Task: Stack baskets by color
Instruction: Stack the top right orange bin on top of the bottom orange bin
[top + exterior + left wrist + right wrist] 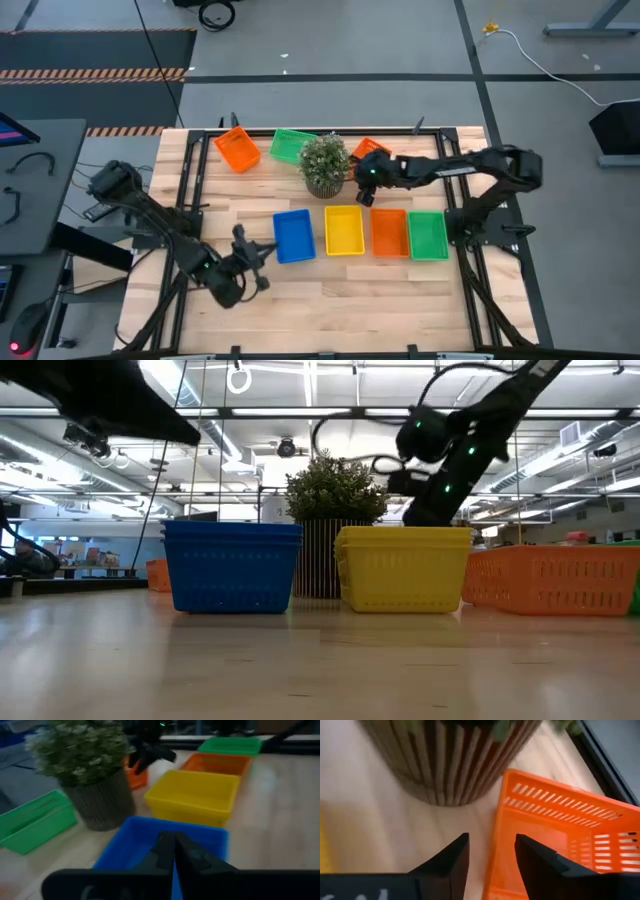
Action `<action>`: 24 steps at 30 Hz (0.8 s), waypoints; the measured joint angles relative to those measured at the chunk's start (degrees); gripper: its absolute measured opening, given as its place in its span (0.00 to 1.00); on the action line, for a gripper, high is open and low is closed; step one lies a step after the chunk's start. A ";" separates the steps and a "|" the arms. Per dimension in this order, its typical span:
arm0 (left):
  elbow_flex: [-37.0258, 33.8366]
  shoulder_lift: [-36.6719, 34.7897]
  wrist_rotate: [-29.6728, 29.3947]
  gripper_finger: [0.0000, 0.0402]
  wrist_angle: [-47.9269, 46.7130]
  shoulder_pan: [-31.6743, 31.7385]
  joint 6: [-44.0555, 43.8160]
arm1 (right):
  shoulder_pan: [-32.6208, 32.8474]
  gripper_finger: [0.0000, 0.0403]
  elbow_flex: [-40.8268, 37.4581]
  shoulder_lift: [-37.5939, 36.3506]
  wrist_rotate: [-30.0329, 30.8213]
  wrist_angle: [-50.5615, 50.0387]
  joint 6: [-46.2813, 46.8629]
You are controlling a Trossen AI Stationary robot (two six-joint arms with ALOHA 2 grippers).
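R end effector [491,857] open over orange basket [560,840] rim, beside plant [450,760].

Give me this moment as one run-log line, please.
left gripper: shut, above blue basket | right gripper: open, astride orange basket wall beside plant

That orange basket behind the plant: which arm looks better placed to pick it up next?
The right arm, probably. Its right gripper hovers open over the rim of the orange basket beside the potted plant. The left gripper is shut, at the table's near side by the blue basket.
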 joint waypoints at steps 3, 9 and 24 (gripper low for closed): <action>-0.82 0.10 0.08 0.07 -0.55 2.03 0.52 | -0.17 0.42 1.16 3.81 4.79 0.46 -0.64; -1.24 0.12 2.12 0.07 -0.48 5.81 0.73 | -1.55 0.28 2.12 7.27 2.74 -0.20 -2.74; -1.23 0.17 8.46 0.04 -0.61 7.27 -0.08 | 32.63 0.01 2.45 -18.06 13.43 -33.15 12.02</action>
